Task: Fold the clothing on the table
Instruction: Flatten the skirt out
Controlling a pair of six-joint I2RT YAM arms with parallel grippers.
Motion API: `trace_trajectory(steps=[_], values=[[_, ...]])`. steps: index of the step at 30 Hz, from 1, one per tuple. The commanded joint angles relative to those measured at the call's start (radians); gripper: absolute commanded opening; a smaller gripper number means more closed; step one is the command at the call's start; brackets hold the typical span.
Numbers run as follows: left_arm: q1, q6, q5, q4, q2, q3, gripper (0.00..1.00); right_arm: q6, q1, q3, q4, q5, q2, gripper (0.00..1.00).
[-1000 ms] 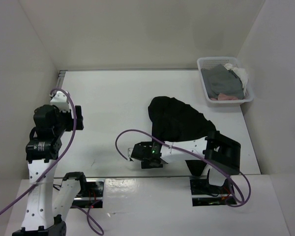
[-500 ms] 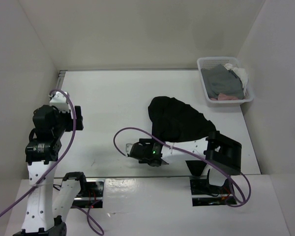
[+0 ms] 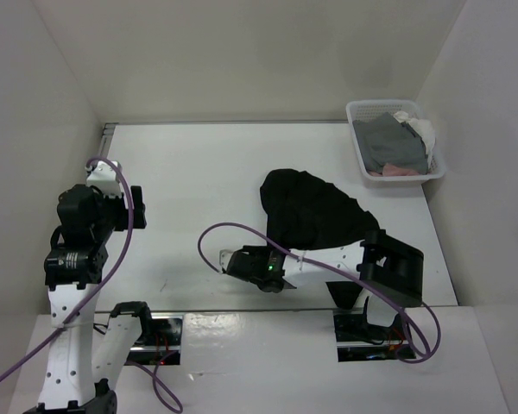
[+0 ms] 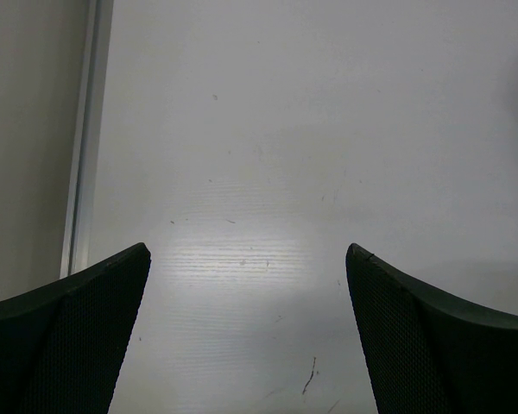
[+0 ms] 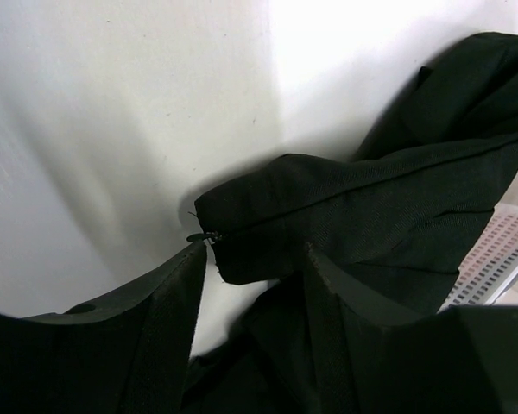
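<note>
While left gripper (image 4: 247,250) hangs spread, right gripper (image 5: 255,248) straddles skirt (image 5: 371,198) corner at 8 o'clock, grip unconfirmed. Grasp step; next: pinch, fold across.

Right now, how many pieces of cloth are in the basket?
3: grey garment across the middle, white cloth at the far right corner, pink cloth along the near edge. More may lie underneath.

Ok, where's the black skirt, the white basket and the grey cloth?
black skirt (image 3: 315,211), top view, middle of the fabric.
white basket (image 3: 373,104), top view, far rim.
grey cloth (image 3: 388,142), top view, its middle, inside the basket.
</note>
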State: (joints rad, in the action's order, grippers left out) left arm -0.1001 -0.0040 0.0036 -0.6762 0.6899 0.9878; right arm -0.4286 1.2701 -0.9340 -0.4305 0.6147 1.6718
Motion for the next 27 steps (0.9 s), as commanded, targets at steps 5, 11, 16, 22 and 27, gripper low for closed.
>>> trace_trajectory(steps=[5, 11, 16, 22, 27], values=[[0.002, -0.004, -0.008, 0.033, -0.018, -0.003, 1.00, 0.004, 0.009, 0.009, 0.027, -0.007, 0.006, 0.65], [0.002, -0.004, -0.008, 0.033, -0.018, -0.003, 1.00, 0.004, 0.009, 0.009, 0.036, -0.007, 0.006, 0.67], [0.002, -0.004, -0.008, 0.033, -0.018, -0.003, 1.00, -0.005, 0.009, 0.018, 0.068, 0.011, 0.017, 0.64], [0.002, -0.004, -0.008, 0.033, -0.018, -0.003, 1.00, -0.006, 0.009, 0.027, 0.099, 0.020, 0.049, 0.44], [0.002, -0.004, -0.008, 0.033, -0.018, -0.003, 1.00, -0.006, -0.011, 0.027, 0.110, 0.020, 0.059, 0.26]])
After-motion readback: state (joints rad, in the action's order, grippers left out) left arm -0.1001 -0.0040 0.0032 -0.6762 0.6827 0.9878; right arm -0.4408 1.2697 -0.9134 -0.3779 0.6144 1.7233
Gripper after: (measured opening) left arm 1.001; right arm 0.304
